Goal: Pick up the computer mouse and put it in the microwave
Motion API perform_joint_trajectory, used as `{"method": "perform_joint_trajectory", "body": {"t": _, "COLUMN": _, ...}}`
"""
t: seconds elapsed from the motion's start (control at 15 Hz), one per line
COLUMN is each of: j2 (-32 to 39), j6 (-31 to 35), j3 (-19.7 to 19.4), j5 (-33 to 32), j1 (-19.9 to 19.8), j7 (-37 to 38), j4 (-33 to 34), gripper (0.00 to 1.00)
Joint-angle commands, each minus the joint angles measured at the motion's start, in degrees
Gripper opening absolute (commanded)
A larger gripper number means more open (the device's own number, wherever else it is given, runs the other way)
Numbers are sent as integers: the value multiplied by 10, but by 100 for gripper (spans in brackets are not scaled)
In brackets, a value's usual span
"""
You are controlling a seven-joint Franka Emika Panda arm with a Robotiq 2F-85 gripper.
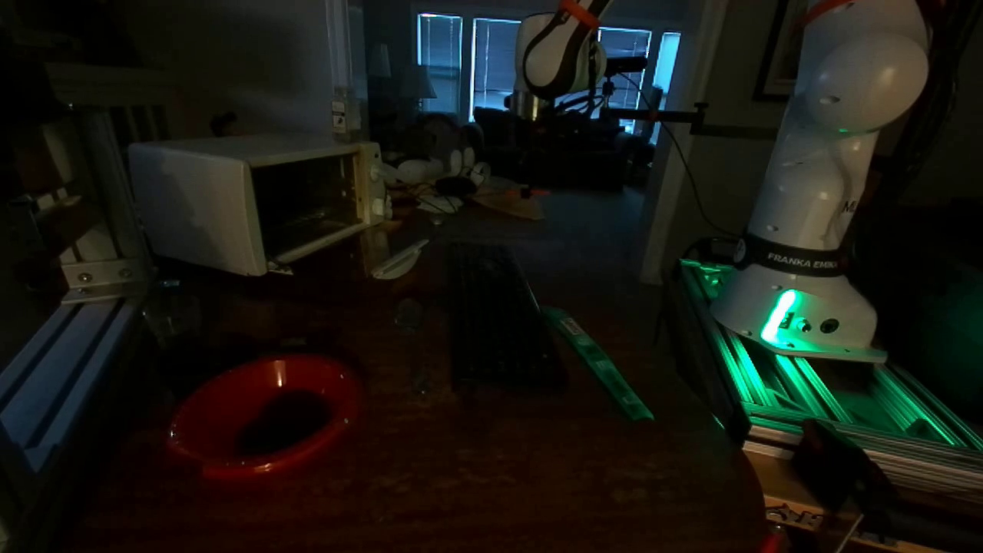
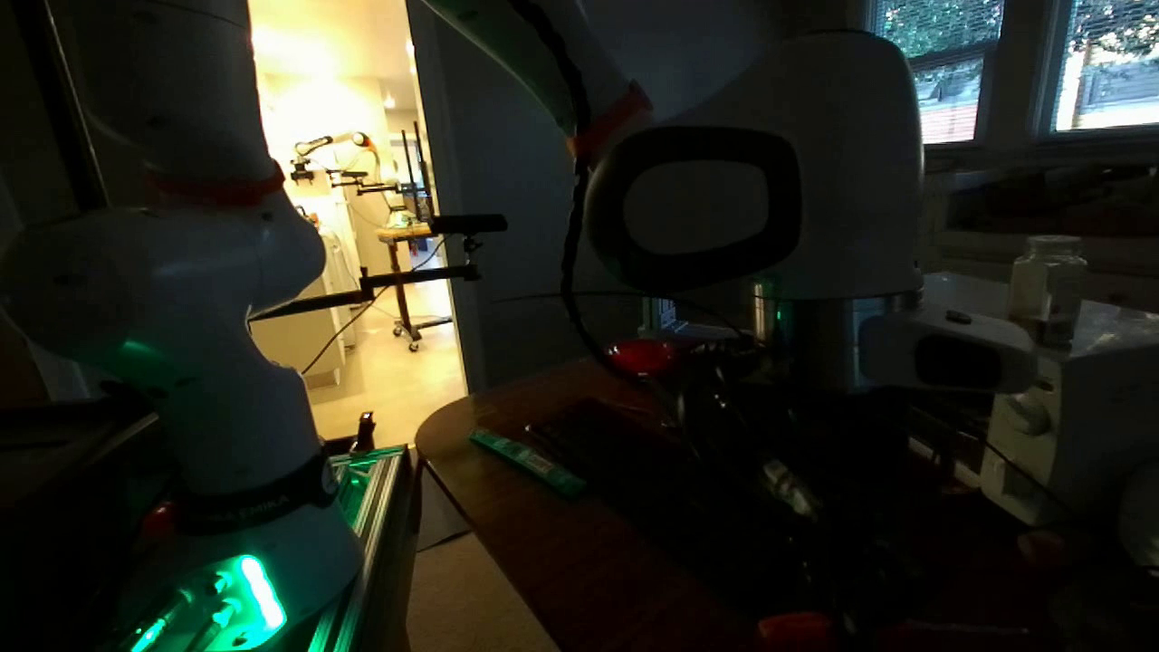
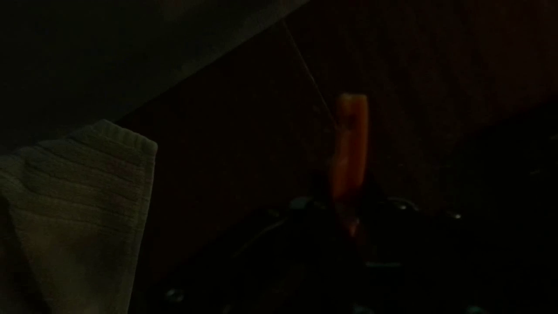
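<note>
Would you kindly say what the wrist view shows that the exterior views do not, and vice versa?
Only the wrist view: ribbing on a pale, cloth-like piece, seen close up.
Only the exterior views: a microwave knob, the red bowl, the green strip and the robot's lit base.
Both: the dark gripper, something orange in its grip, and the brown table. The darkness hides what exactly is held.
</note>
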Motion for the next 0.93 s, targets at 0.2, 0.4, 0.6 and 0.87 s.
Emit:
{"method": "perform_joint_trajectory", "body": {"t": 0.2, "j2": -66, "j6": -14, "j3": -9, "j5": -62, "j1": 14, "j7": 17, "j4": -54, "gripper": 5}}
{"method": "perform_joint_trajectory", "body": {"t": 0.4, "j2": -90, "j6": -19, "j3": -7, "j5": -86, "j1": 15, "j7": 16, "j4": -73, "gripper": 5}}
{"method": "perform_joint_trajectory", "body": {"t": 0.6, "j2": -112, "j6": -29, "j3": -4, "j5": -106, "j1": 18, "j7": 15, "j4": -91, "gripper": 5}}
{"method": "perform_joint_trajectory", "body": {"t": 0.87, "j2": -137, "j6": -38, "j3": 1, "j5": -128, "j1": 19, "j7": 17, "j4": -112, "gripper": 5}}
